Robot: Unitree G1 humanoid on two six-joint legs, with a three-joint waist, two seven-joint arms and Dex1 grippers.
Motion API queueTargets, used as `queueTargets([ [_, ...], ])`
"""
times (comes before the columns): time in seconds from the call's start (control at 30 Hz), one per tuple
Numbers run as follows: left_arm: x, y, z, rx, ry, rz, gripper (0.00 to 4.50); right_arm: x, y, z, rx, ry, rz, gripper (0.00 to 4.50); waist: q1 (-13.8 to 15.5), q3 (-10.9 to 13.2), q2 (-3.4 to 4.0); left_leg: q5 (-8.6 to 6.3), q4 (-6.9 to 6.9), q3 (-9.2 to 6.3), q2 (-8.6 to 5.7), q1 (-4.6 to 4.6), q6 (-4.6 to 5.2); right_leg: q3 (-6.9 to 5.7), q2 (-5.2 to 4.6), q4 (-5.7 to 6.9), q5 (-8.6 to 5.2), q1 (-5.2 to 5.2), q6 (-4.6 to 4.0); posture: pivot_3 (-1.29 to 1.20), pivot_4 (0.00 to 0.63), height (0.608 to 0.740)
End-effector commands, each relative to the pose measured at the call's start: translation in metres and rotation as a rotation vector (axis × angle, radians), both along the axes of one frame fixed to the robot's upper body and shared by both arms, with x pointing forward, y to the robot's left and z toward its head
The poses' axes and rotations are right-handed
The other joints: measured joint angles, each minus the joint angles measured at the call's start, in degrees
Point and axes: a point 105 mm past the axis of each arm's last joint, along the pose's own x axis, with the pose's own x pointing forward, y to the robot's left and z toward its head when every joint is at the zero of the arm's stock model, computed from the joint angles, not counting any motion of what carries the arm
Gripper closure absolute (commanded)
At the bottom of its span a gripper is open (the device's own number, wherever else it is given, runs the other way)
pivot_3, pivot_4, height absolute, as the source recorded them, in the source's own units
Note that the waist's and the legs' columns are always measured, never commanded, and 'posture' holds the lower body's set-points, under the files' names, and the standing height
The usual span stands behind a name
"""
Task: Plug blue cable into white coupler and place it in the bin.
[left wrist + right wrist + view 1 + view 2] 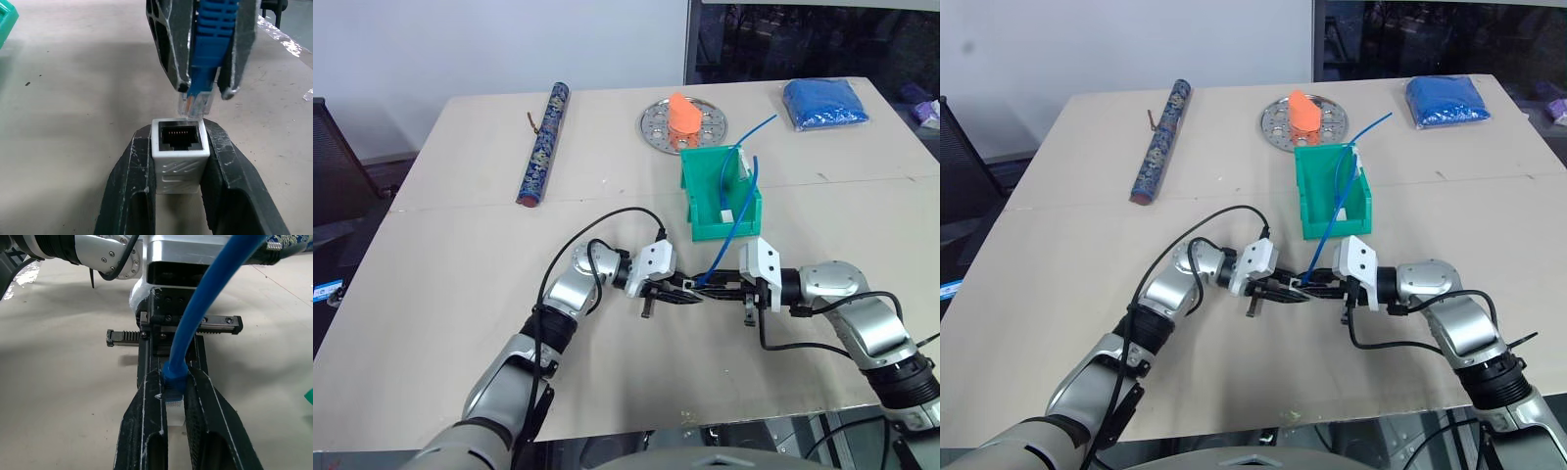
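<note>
The thin bright-blue cable (pixel 211 29) with its small clear plug is hanging just at the dark socket of the tiny white cube-like plastic coupler (pixel 179 156), the plug tip touching the socket's rim (not seated inside). The right gripper (pixel 173 396) is pinching the cable's blue boot between closed fingers, while the left gripper (pixel 179 161) is clamping the coupler's sides. Both are meeting at lower centre of the left eye view. Above them the small green plastic bin (pixel 705 196) is sitting on the beige table (pixel 460 294).
</note>
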Motion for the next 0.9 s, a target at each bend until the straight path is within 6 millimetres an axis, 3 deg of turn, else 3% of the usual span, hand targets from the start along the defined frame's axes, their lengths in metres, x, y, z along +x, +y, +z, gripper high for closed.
queueTargets([
  [0.03,0.0,0.001,0.003,0.021,-0.019,-0.011,3.91,0.003,0.005,0.006,0.002,-0.044,0.024,4.5,0.0,0.0,0.0,0.0,0.0,0.01,0.0,0.01,0.0,0.01,0.0,0.0,0.0,0.0,0.0,0.0,0.15,0.74],
  [0.2,0.001,0.001,0.003,0.023,-0.021,-0.008,3.91,0.004,0.009,0.005,0.004,-0.046,0.042,4.5,0.0,0.0,0.0,0.0,0.01,0.01,0.0,0.02,0.0,0.02,0.01,0.05,0.0,0.0,0.0,0.0,0.15,0.74],
  [0.63,0.004,0.002,0.006,0.017,-0.028,0.007,3.91,0.003,0.009,-0.023,-0.151,0.023,0.069,4.5,-0.1,-0.1,-0.05,0.02,0.01,0.03,0.0,0.11,-0.03,0.04,0.03,0.2,0.0,0.01,0.0,0.0,0.15,0.74],
  [0.77,0.005,0.001,0.007,0.011,-0.03,0.012,3.91,0.002,0.007,-0.051,-0.24,0.171,0.033,4.5,-0.1,-0.1,-0.09,0.03,0.01,0.03,0.0,0.17,-0.05,0.06,0.03,0.32,0.0,0.01,0.0,0.0,0.15,0.74],
  [0.9,0.006,-0.001,0.008,0.0,-0.027,0.016,3.91,-0.013,-0.002,-0.086,-0.347,0.31,0.046,4.5,-0.2,-0.7,-0.41,0.04,0.01,0.03,0.03,0.27,-0.07,0.06,0.04,0.43,0.0,0.06,0.0,0.0,0.15,0.74],
])
